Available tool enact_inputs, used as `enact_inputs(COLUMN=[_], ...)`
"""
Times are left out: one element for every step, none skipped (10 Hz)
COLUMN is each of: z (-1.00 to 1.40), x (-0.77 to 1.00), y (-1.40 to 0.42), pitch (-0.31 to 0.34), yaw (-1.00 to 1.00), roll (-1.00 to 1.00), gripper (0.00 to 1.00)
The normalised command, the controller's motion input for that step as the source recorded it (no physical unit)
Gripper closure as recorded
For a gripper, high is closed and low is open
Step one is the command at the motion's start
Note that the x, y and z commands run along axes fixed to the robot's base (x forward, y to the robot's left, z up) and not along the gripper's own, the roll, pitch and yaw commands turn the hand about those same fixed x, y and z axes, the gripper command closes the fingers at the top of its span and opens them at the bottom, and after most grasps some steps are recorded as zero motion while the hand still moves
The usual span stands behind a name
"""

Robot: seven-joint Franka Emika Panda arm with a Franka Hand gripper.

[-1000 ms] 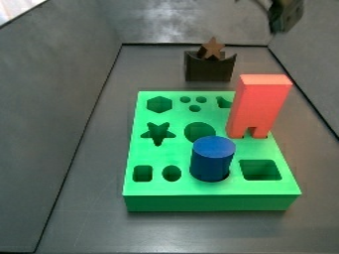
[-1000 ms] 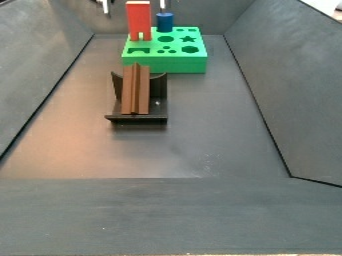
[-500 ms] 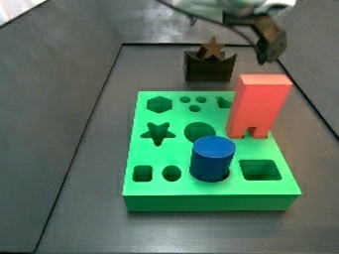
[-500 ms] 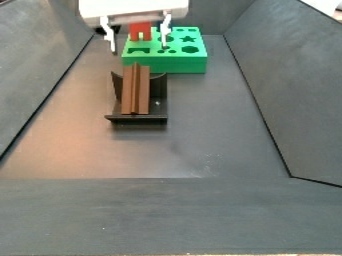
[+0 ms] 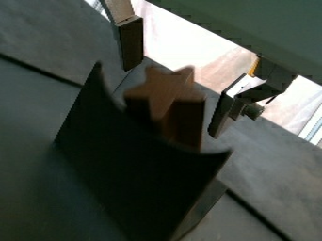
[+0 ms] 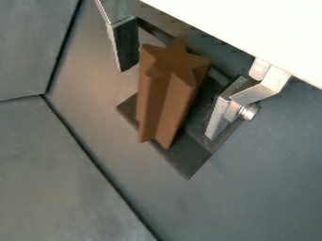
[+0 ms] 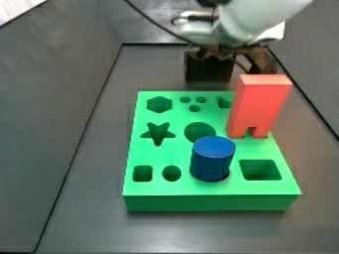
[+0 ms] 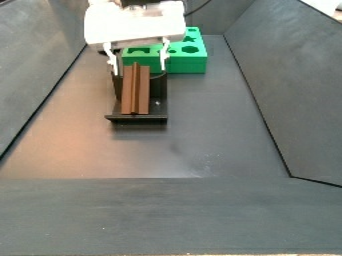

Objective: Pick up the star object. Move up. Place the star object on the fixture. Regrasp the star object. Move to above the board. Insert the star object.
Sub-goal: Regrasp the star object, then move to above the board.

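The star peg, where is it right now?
The star object lies on the fixture, in front of the board in that side view. The gripper sits around it, a finger on each side, not yet closed.

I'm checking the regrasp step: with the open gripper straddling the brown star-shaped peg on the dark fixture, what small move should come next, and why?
Probably close the fingers. In both wrist views the gripper is open, one silver finger on each side of the brown wooden star-section peg, apart from it. The peg lies in the notch of the dark fixture, so it looks ready to be clamped before lifting.
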Motion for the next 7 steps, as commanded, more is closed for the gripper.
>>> enact_inputs(z=[-0.48,-0.39,-0.2,0.0,1.0,1.0,1.0], x=[0.07,0.07,0.06,0.0,-0.06,-0.06,-0.07], y=[0.01,0.01,0.01,0.0,0.02,0.02,0.02], pitch=[-0.055,-0.054,-0.051,0.0,-0.292,-0.283,-0.254], yaw=[0.02,0.01,0.01,0.0,-0.48,-0.48,-0.47], roll=[0.06,0.06,0.06,0.0,-0.09,-0.1,-0.1], gripper=[0.0,0.0,0.0,1.0,1.0,1.0,1.0])
